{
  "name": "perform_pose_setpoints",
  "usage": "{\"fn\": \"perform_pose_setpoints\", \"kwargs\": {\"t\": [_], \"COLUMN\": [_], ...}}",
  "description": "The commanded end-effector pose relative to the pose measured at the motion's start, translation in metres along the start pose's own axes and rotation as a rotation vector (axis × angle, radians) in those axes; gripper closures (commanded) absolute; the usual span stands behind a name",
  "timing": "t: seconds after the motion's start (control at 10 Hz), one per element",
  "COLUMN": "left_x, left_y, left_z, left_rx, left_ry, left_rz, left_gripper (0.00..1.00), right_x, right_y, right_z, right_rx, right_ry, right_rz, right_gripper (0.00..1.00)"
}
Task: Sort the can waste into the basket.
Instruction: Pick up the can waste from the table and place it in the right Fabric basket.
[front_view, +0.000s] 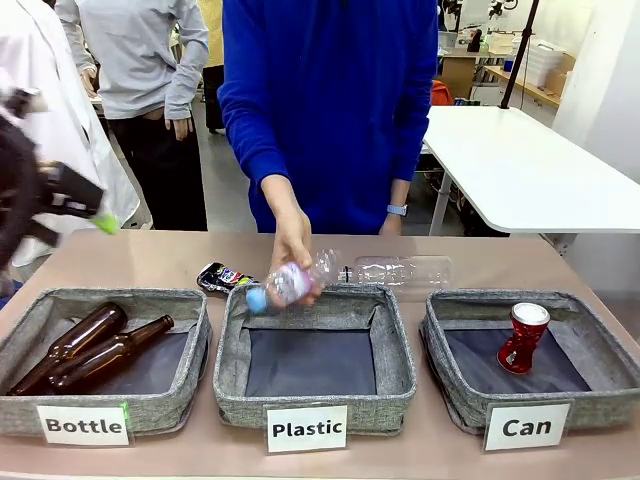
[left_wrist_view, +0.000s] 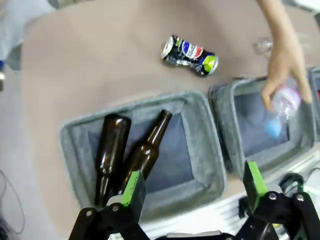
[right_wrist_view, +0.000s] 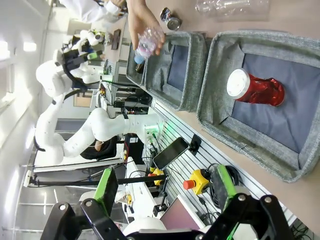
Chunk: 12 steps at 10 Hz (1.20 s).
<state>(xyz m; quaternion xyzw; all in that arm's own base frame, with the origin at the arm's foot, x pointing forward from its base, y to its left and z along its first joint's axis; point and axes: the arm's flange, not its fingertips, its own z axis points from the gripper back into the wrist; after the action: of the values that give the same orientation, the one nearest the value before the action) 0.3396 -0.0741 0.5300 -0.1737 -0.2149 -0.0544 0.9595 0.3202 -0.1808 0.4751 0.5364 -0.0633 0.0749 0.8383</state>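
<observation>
Front view shows the red can (front_view: 525, 338) standing crooked inside the basket (front_view: 452, 385) labelled "Can". The black can (front_view: 222, 277) lies on the bench (front_view: 150, 260) behind the gap between the Bottle basket (front_view: 165, 412) and the Plastic basket (front_view: 232, 385), its lower edge cut off by their rims. The left claw (left_wrist_view: 194, 182) hangs wide open and empty above the brown bottles (left_wrist_view: 142, 155), the right claw (right_wrist_view: 166, 182) gapes just as wide with nothing in it, and a person's hand (front_view: 292, 245) holds a blurred clear bottle (front_view: 290, 283) over the Plastic basket.

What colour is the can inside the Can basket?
Red can, silver top; right wrist view shows it best.
</observation>
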Motion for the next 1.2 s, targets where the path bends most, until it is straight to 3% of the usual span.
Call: {"fn": "perform_pose_setpoints", "kwargs": {"t": [0.0,0.3,0.4,0.6,0.8,1.1], "left_x": [0.029,0.016,0.006,-0.002,0.004,0.049], "left_y": [0.000,0.055,0.080,0.095,0.071,-0.012], "left_z": [-0.018,0.029,0.037,0.036,0.022,-0.024], "left_rx": [0.016,-0.143,-0.165,-0.179,-0.149,0.052], "left_ry": [0.055,0.055,0.043,0.053,0.065,0.093], "left_rz": [0.028,0.107,0.160,0.178,0.129,-0.056], "left_gripper": [0.00,0.00,0.00,0.00,0.00,0.00], "right_x": [-0.002,-0.002,-0.002,-0.002,-0.002,-0.002], "right_y": [0.000,0.000,0.000,0.000,0.000,0.000], "right_z": [0.000,0.000,0.000,0.000,0.000,0.000], "right_rx": [-0.012,-0.012,-0.012,-0.012,-0.012,-0.012], "right_ry": [-0.008,-0.008,-0.008,-0.008,-0.008,-0.008], "right_rz": [0.016,0.016,0.016,0.016,0.016,0.016], "right_gripper": [0.00,0.00,0.00,0.00,0.00,0.00]}}
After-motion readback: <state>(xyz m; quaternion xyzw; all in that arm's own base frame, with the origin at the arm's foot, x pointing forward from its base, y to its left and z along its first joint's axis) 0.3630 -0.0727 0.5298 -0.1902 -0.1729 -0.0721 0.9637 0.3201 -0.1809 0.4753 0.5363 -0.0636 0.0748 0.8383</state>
